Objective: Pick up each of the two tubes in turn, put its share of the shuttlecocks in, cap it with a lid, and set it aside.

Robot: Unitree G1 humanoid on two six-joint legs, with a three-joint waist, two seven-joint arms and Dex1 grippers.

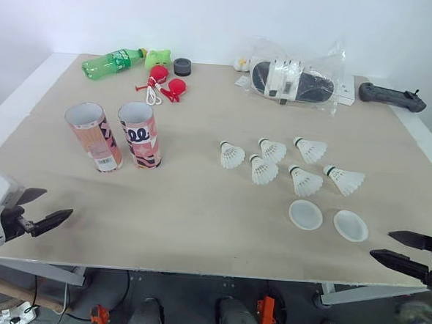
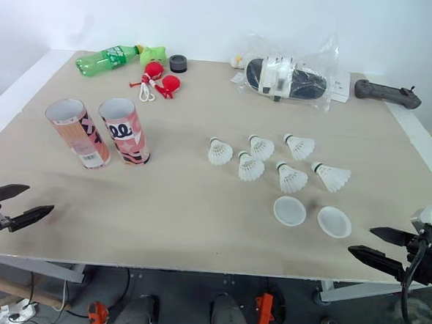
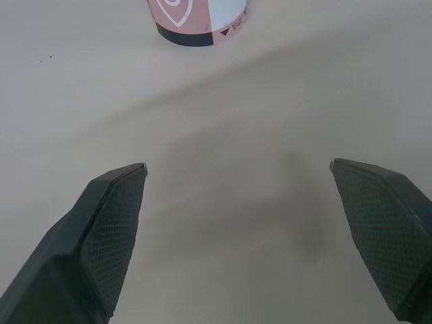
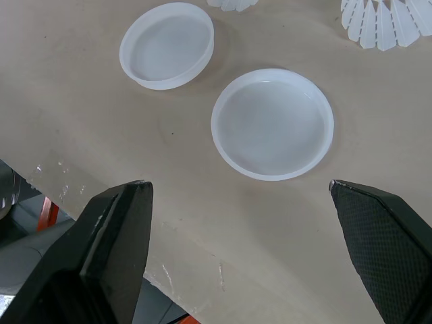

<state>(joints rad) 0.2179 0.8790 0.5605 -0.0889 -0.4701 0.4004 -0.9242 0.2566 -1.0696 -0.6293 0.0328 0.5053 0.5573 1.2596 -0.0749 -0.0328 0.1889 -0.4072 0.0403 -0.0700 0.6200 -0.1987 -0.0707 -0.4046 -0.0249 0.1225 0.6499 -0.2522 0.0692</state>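
Note:
Two pink patterned tubes stand upright and open-topped at the table's left: one tube (image 1: 93,135) and, beside it, the other tube (image 1: 139,134). Several white shuttlecocks (image 1: 263,169) lie scattered right of centre. Two white lids, one lid (image 1: 305,214) and a second lid (image 1: 350,225), lie just in front of them, also in the right wrist view (image 4: 273,123). My left gripper (image 1: 48,209) is open at the front left edge, empty, short of the tubes. My right gripper (image 1: 401,248) is open at the front right edge, just right of the lids.
Along the back of the table (image 1: 197,227) lie a green bottle (image 1: 112,62), a green toy (image 1: 158,57), a black roll (image 1: 182,66), red items with a white cord (image 1: 166,85), a bagged black slipper (image 1: 291,80) and a black handle (image 1: 391,95).

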